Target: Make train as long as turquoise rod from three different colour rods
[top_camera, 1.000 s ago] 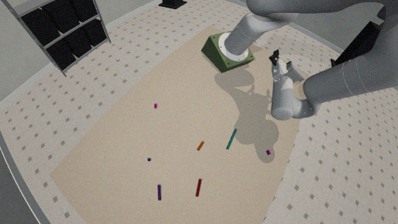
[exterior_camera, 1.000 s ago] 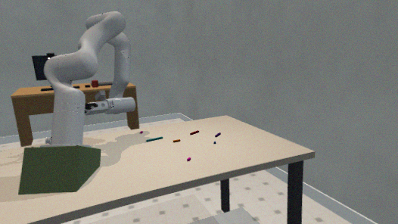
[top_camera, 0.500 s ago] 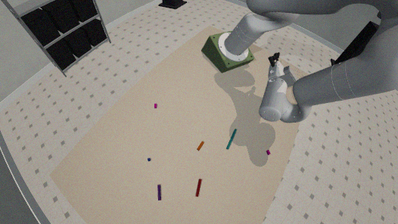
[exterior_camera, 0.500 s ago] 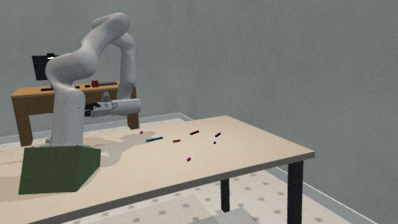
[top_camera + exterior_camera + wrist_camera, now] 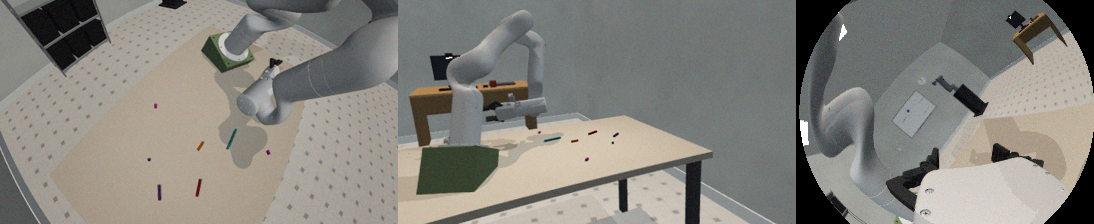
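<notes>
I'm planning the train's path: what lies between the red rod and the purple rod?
Only bare table top shows between them, in the top view.

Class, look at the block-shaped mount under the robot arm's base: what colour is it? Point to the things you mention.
Green [image 5: 215, 54] [image 5: 455, 170]; it shows best in the exterior view.

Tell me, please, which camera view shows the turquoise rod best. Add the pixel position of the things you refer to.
The top view: there the long, thin turquoise rod [image 5: 231, 139] [image 5: 552, 139] shows its full length, partly in shadow. The exterior view shows it small and foreshortened; the wrist view doesn't show it.
</notes>
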`<state>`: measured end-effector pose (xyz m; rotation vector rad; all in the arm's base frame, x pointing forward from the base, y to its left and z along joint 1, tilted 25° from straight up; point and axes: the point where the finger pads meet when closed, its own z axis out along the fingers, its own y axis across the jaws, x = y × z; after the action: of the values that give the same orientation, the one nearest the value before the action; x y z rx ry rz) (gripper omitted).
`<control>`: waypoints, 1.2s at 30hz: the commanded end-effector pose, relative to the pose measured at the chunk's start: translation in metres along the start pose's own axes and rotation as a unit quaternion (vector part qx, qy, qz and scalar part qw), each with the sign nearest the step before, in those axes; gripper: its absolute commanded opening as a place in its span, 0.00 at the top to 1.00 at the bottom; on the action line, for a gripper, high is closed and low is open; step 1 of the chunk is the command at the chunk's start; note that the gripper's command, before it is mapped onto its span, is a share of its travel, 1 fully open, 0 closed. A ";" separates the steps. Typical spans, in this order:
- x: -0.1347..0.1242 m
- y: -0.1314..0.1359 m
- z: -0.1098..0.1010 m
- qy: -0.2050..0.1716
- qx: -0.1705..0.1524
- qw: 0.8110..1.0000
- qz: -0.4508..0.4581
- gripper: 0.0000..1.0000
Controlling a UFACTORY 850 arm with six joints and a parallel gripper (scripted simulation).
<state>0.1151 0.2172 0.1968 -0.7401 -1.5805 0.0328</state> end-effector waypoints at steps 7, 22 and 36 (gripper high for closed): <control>0.000 0.025 -0.024 0.041 -0.126 0.983 0.123 0.00; 0.000 0.055 -0.054 0.093 -0.274 0.919 0.267 0.00; -0.001 0.086 -0.084 0.143 -0.412 0.805 0.402 0.00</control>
<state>0.2165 0.2459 0.1760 -1.8478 -0.9302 -0.1302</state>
